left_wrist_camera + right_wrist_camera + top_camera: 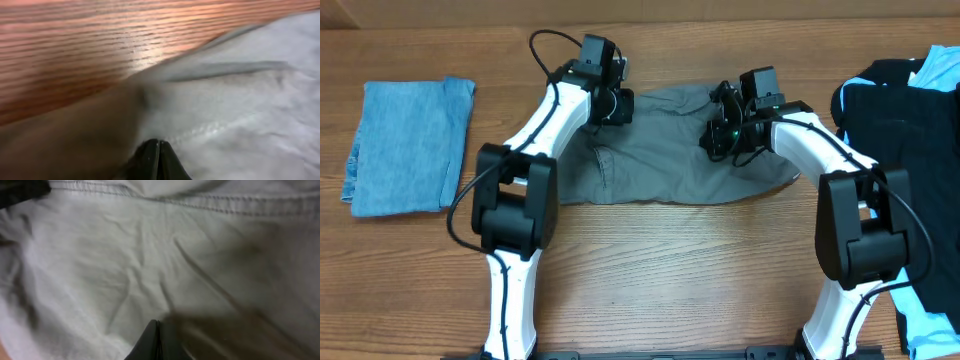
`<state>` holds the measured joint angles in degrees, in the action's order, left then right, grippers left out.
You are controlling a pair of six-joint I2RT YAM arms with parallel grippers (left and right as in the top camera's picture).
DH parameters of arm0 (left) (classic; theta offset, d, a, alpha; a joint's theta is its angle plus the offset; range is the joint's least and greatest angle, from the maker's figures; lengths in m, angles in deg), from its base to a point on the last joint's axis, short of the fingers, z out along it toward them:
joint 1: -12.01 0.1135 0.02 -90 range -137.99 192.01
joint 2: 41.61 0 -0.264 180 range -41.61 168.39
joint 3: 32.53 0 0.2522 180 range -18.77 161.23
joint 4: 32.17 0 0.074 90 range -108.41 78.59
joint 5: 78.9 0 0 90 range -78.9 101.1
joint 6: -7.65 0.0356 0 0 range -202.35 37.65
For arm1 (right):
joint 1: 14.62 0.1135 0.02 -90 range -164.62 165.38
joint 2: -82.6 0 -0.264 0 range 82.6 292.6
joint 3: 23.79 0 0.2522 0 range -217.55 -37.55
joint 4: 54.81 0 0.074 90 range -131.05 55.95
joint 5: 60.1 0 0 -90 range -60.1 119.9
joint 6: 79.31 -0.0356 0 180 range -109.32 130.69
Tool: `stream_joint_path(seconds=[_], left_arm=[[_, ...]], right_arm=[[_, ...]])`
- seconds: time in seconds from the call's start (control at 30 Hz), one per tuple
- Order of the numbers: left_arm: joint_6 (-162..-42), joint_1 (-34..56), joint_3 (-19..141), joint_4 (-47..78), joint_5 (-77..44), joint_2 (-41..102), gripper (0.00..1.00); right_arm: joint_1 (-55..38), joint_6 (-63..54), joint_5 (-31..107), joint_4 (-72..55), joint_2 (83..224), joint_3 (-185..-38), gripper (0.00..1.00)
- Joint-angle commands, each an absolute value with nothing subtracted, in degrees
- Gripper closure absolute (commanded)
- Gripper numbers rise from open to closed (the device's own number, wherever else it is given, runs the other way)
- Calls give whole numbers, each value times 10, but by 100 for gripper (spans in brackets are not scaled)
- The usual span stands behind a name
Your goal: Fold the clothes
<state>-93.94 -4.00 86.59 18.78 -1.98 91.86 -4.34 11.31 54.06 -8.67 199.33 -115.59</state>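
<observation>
No readable text

Nothing legible is showing anywhere: no label, brand, number or sign is appearing on the garments, the arms or the bench.

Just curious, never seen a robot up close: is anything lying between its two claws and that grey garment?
Nothing visible. The left gripper and right gripper are both shut, right at the grey garment, with only its cloth ahead of them.

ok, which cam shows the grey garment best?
Overhead. It shows the grey garment nearly whole, spread on the table. The left wrist view shows just one edge against the wood; the right wrist view shows only a creased patch with a stitched seam.
</observation>
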Motion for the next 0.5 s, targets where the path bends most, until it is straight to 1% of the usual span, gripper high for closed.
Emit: stream_joint_path(seconds=[0.0, 0.13, 0.2, 0.4, 0.47], left_arm=[[-927, -32, 864, 161, -7, 933, 96], [-926, -26, 864, 142, 91, 933, 96], [-926, -19, 865, 126, 117, 932, 95], [-927, 1, 928, 162, 67, 927, 96], [-927, 10, 968, 206, 48, 925, 96]], right_arm=[[-38, 111, 524, -83, 2013, -1136, 96], [-38, 111, 513, -85, 2022, -1109, 96], [-38, 111, 503, -79, 2022, -1100, 96], [-38, 110, 501, -63, 2022, -1076, 96], [-37, 109, 503, -62, 2022, -1060, 96]])
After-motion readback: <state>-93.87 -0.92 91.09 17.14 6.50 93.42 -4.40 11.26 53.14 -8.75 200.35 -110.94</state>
